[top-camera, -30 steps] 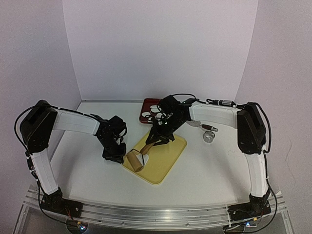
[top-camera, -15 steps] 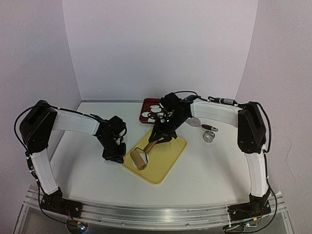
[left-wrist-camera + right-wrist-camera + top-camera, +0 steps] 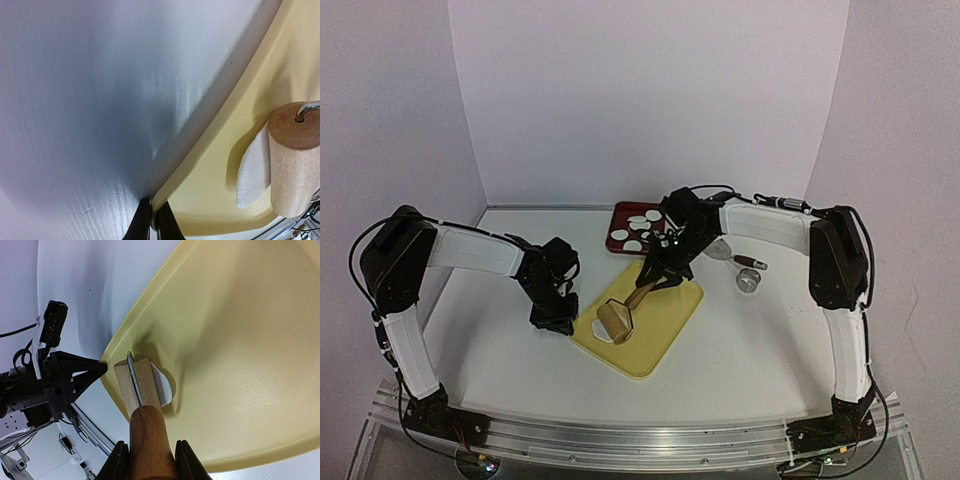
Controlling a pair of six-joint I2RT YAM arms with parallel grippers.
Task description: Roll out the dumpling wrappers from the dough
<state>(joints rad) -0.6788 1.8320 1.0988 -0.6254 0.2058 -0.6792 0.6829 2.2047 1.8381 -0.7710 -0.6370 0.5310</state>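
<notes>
Right gripper (image 3: 152, 460) was clamped on roller (image 3: 137, 382) handle; left gripper (image 3: 152, 222) closed, tips at board (image 3: 240, 340) rim. Dough (image 3: 164, 387) lay just ahead of right gripper, half under the roller. Looked soft, thin, likely sticky and tear-prone; better peeled from an edge.

The left gripper (image 3: 152, 222) is closed tight at the yellow board's (image 3: 665, 325) left edge; the right gripper (image 3: 148, 457), over its far side, clamps the roller (image 3: 125, 385) handle
</notes>
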